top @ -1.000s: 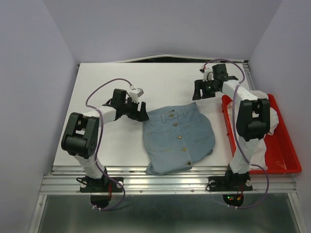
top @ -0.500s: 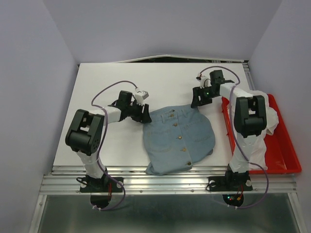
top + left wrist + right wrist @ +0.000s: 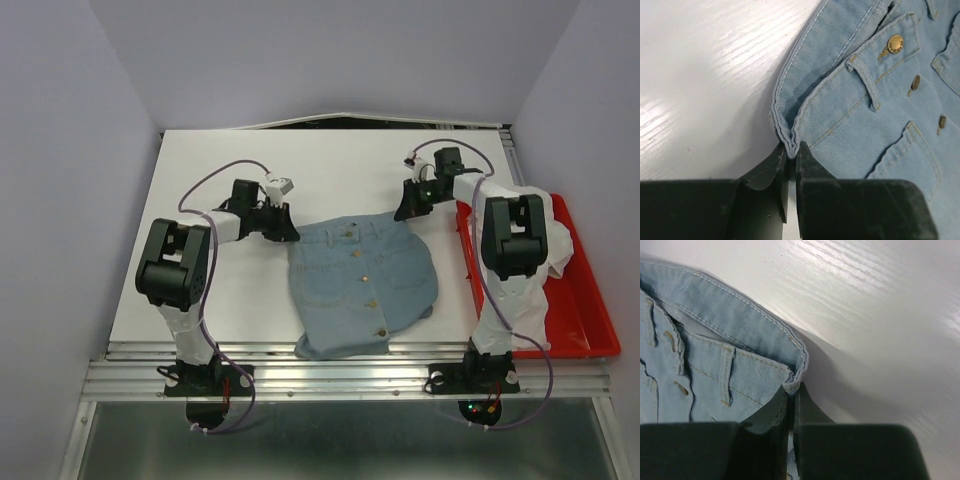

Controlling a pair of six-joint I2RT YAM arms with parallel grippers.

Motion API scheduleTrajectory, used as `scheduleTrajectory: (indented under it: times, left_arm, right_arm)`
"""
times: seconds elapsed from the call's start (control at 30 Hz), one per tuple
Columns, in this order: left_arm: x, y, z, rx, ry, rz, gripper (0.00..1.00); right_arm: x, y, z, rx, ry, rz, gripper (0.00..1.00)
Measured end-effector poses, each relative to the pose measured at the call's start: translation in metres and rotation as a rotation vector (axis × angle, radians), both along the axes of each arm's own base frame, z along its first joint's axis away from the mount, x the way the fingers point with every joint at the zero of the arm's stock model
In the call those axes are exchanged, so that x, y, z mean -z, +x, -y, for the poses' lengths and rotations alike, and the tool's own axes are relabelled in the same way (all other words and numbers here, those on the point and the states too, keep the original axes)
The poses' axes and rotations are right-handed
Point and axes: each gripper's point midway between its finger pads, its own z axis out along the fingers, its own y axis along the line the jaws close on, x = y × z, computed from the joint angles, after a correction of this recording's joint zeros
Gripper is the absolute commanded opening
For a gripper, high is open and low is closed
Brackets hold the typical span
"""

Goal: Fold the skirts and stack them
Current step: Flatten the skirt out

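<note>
Skirt (image 3: 365, 290) lies flat on the white table (image 3: 200, 170), front side up, with a row of brass buttons (image 3: 895, 44) running down its middle. Its waistband (image 3: 350, 228) points to the far edge and its hem sits close to the arms' bases. Left gripper (image 3: 790, 150) is clamped on the waistband's left corner, jaws pinched tight over the doubled denim edge. Right gripper (image 3: 792, 390) has the right corner, fingers closed on the fold of the band just beside a belt loop (image 3: 726, 375). Both arms reach low over the table, one at each end of the waistband. Off to the right, a red tray (image 3: 590, 330) sits partly behind the right arm.
</note>
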Motion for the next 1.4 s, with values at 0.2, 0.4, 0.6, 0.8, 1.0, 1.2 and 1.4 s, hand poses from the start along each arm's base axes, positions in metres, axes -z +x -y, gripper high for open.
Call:
scheduleTrajectory:
  times: [0.2, 0.4, 0.6, 0.8, 1.0, 1.2, 1.4]
  left_arm:
    - [-0.024, -0.005, -0.008, 0.073, -0.126, 0.001, 0.00]
    - [-0.116, -0.010, -0.012, 0.174, -0.204, 0.222, 0.00]
    - [-0.206, -0.012, -0.026, 0.107, -0.145, 0.522, 0.00]
    - [-0.283, -0.030, -0.036, 0.005, -0.122, 0.761, 0.00]
    - [-0.303, -0.044, -0.038, -0.024, -0.152, 0.779, 0.00]
    - [-0.344, -0.107, -0.042, -0.001, -0.193, 0.890, 0.00]
    - [-0.376, -0.181, -0.048, 0.046, -0.233, 1.023, 0.00]
  right_arm:
    - [-0.049, 0.002, 0.015, 0.049, 0.152, 0.028, 0.01]
    - [-0.166, -0.017, 0.016, 0.024, 0.267, 0.240, 0.01]
    - [-0.240, -0.036, 0.016, 0.058, 0.292, 0.447, 0.01]
    - [-0.279, -0.049, 0.019, 0.187, 0.317, 0.555, 0.01]
    - [-0.338, -0.077, 0.018, 0.245, 0.348, 0.685, 0.01]
    - [-0.371, -0.140, 0.017, 0.240, 0.362, 0.784, 0.01]
    - [-0.415, -0.224, 0.014, 0.185, 0.379, 0.965, 0.01]
